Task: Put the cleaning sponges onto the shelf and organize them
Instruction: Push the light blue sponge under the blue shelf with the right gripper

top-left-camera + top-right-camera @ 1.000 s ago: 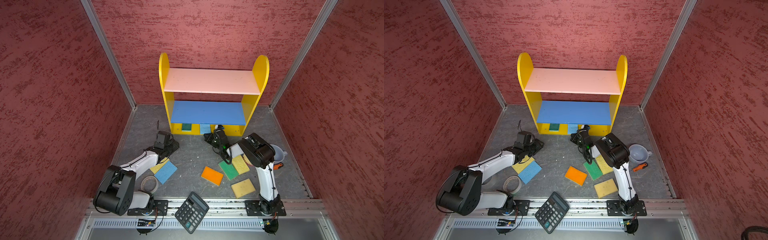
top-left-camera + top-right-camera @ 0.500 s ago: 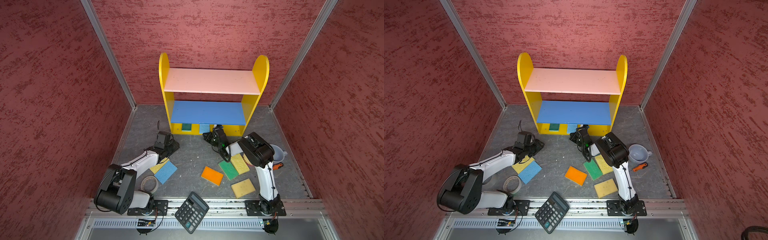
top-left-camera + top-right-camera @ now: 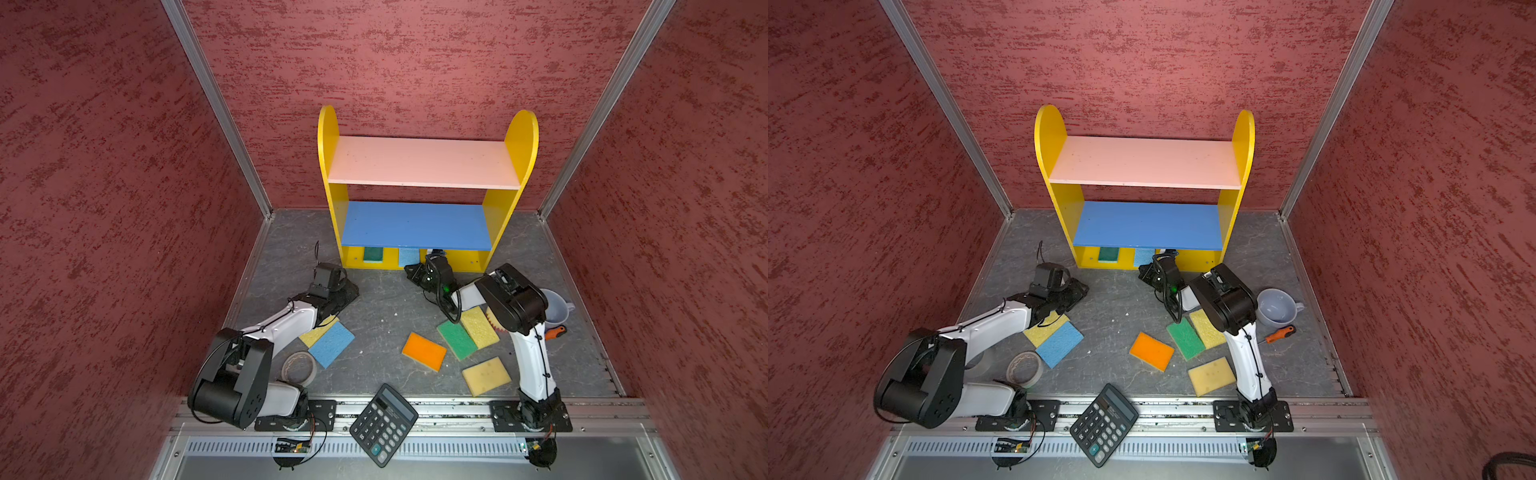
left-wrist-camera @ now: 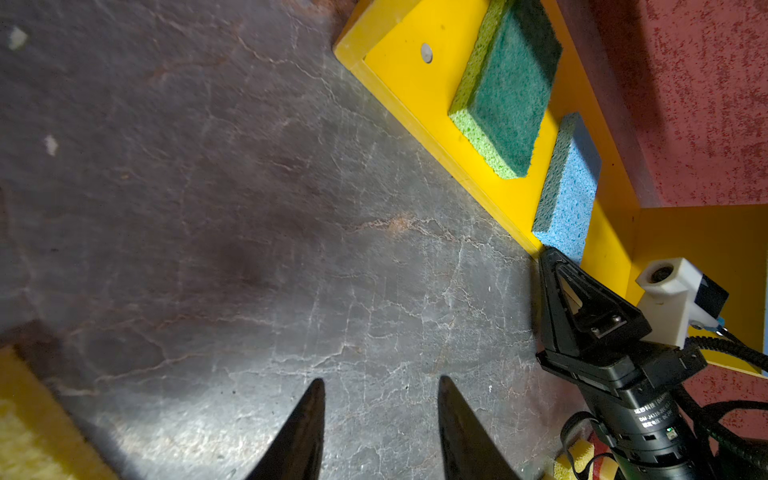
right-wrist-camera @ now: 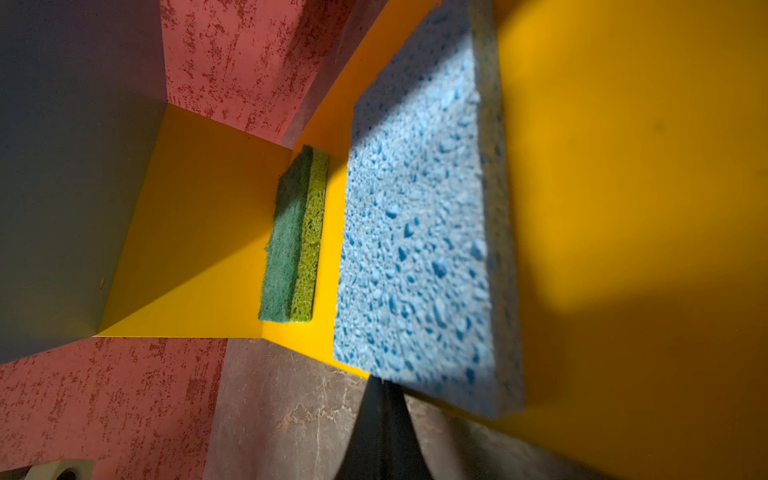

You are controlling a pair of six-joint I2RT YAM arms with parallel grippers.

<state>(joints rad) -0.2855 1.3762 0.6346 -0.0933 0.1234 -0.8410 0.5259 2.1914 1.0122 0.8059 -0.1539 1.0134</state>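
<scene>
Same as before: right pincer (image 5: pixel 380 390) shut, empty, blue sponge (image 5: pixel 415 249) just ahead on shelf (image 3: pixel 496 216); left pincer (image 4: pixel 380 380) half-open, empty; grey desk (image 3: pixel 382 316), red walls (image 3: pixel 415 62).

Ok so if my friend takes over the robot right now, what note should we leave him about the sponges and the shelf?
Left claw: open, empty, low over the floor in front of the shelf.
Right claw: shut, holding nothing, tip at the shelved blue sponge.
Done: that one and the shelved green sponge lie on the yellow bottom board.
Left, all on the floor: yellow sponge and floor blue sponge by the left arm; orange sponge, floor green sponge, second yellow sponge and third yellow sponge by the right arm; a round sponge half hidden behind that arm.
</scene>
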